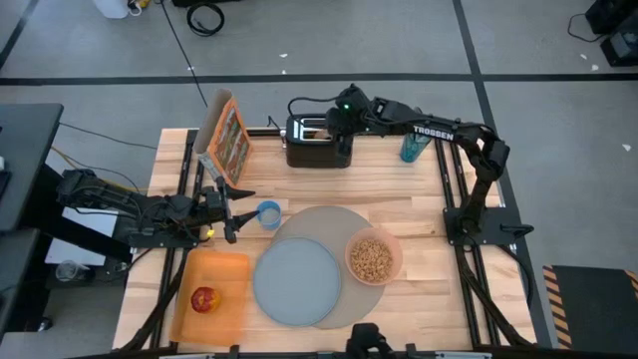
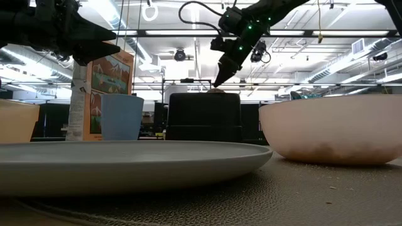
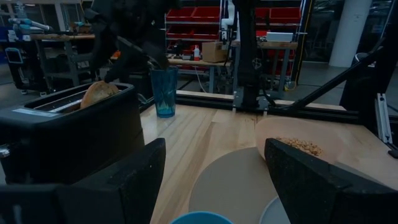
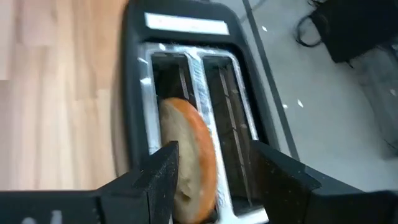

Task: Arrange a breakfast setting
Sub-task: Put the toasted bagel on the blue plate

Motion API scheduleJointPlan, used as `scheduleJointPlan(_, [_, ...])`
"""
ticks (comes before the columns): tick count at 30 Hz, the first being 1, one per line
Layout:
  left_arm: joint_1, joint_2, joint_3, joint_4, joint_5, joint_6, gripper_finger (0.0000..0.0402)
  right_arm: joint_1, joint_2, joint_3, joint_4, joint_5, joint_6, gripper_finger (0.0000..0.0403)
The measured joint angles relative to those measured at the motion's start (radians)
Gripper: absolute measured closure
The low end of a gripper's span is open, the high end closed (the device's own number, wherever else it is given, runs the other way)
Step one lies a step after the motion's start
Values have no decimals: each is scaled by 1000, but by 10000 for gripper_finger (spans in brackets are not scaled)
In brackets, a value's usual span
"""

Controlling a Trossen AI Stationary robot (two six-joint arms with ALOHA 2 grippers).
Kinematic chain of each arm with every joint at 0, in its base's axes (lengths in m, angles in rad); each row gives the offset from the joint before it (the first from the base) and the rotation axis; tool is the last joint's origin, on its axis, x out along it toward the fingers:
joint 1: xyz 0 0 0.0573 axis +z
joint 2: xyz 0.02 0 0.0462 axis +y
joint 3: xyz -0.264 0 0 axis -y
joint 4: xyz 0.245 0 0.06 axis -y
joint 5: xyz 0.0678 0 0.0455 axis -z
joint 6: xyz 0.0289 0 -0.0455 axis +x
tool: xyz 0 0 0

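Observation:
A toasted bagel (image 4: 189, 158) stands upright in the near slot of the black toaster (image 1: 319, 142), its top sticking out. My right gripper (image 4: 214, 155) is open just above the toaster, pointing down, one finger on either side of the bagel; I cannot tell whether it touches. On the grey mat (image 1: 334, 221) lie the blue-grey plate (image 1: 296, 281) and the pink bowl of cereal (image 1: 374, 257). The red apple (image 1: 204, 299) lies in the orange tray (image 1: 224, 269). My left gripper (image 1: 239, 211) is open and empty beside a small blue cup (image 1: 268, 213). The spoon is out of view.
A cereal box (image 1: 227, 140) stands at the far left, next to the toaster. A teal glass (image 1: 414, 148) stands to the toaster's right at the far edge. Bare wood lies between the toaster and the mat.

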State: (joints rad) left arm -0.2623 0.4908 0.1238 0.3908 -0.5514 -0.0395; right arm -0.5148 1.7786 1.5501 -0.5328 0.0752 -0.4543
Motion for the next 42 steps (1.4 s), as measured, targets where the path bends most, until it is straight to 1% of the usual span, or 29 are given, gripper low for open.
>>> scheduleJointPlan(2, [0, 0, 0, 0, 0, 0, 120, -5, 0, 0, 6, -32, -2, 200])
scheduleJointPlan(9, [0, 0, 0, 0, 0, 0, 120, -28, 4, -33, 49, -90, 9, 202])
scheduleJointPlan(13, [0, 0, 0, 0, 0, 0, 120, -36, 4, -59, 70, -96, 23, 209])
scheduleJointPlan(25, [0, 0, 0, 0, 0, 0, 120, -46, 4, -62, 58, -116, 45, 290])
scheduleJointPlan(34, [0, 0, 0, 0, 0, 0, 120, -51, 4, -62, 42, -122, 60, 314])
scheduleJointPlan(42, [0, 0, 0, 0, 0, 0, 120, -51, 4, -62, 38, -121, 60, 353])
